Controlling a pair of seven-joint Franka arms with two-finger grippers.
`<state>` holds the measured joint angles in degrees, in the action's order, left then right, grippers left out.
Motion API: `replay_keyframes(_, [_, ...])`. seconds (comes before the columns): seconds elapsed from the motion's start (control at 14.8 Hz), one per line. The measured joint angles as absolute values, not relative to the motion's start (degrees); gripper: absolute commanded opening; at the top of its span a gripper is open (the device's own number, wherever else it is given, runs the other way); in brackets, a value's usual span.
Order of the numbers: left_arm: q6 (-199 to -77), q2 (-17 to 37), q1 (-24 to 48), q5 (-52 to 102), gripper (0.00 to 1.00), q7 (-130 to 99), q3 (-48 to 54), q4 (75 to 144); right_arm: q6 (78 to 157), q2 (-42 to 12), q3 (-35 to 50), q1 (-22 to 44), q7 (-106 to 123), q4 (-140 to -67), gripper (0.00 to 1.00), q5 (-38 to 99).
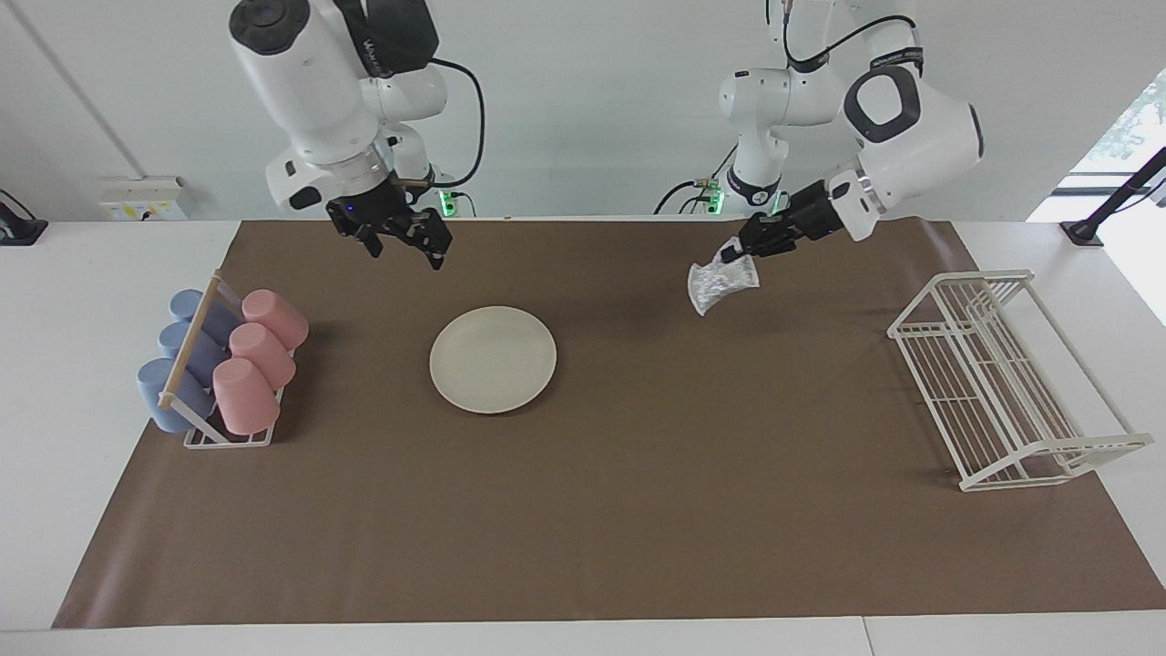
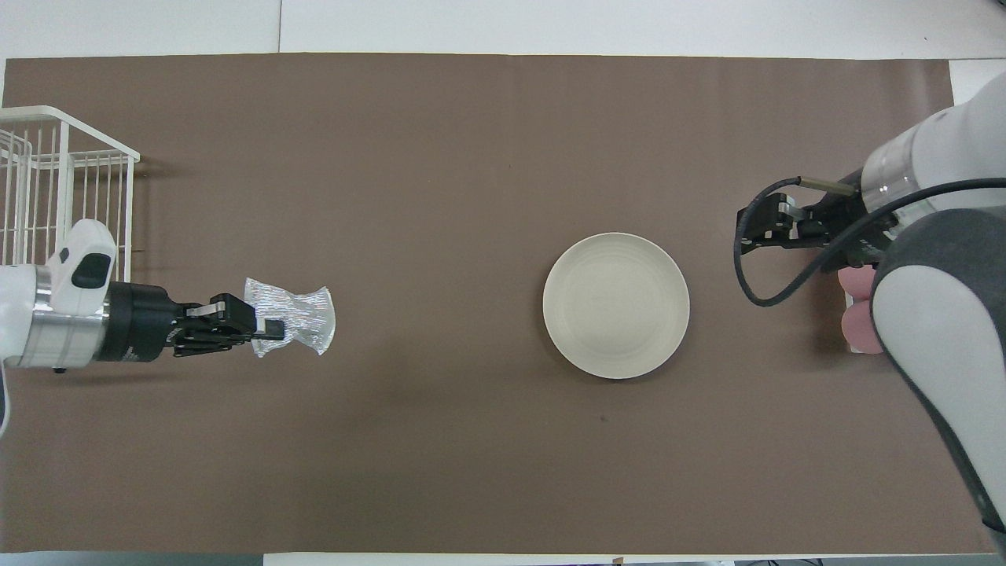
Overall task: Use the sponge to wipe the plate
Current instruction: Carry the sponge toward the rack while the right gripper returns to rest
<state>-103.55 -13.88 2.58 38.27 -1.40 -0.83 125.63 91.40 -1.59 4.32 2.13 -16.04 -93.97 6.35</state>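
Note:
The cream-white plate [image 1: 492,359] [image 2: 616,305] lies bare on the brown mat, with nothing over it. My left gripper [image 1: 731,255] [image 2: 269,326] is shut on one edge of the sponge [image 1: 722,285] [image 2: 297,318], a silvery crinkled mesh wad. The sponge hangs in the air over the mat, between the plate and the white wire rack. My right gripper [image 1: 406,246] [image 2: 745,230] is open and holds nothing. It hovers over the mat between the plate and the cup rack.
A white wire rack [image 1: 1002,383] [image 2: 63,196] stands at the left arm's end of the mat. A cup rack [image 1: 219,364] with pink and blue cups lies at the right arm's end, mostly hidden under the right arm in the overhead view.

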Motion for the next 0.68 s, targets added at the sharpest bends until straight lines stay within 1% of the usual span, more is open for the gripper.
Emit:
replay_keyframes(0.14, [-100.39,-12.49,0.07,28.34,0.0,-3.19,-0.92,121.05,91.53,-1.58,4.27,0.32,-9.04,-94.09,1.0,6.35])
replay_keyframes(0.34, [-94.8,-9.22,-0.44,13.53,0.0,-7.75,-0.68,112.45,91.52,-1.56,4.32,0.96,-5.23,-93.99,1.0,3.38])
replay_keyframes(0.54, [-88.57,-6.04,0.73,-1.47,0.0,-10.65,0.36,103.75,91.1,-1.56,3.08,1.24,-2.58,-93.94,1.0,0.04])
replay_keyframes(0.68, [-86.1,-4.34,3.13,-10.99,0.0,-11.49,0.56,99.65,90.96,-1.56,1.07,1.16,-0.61,-93.92,1.0,0.24])
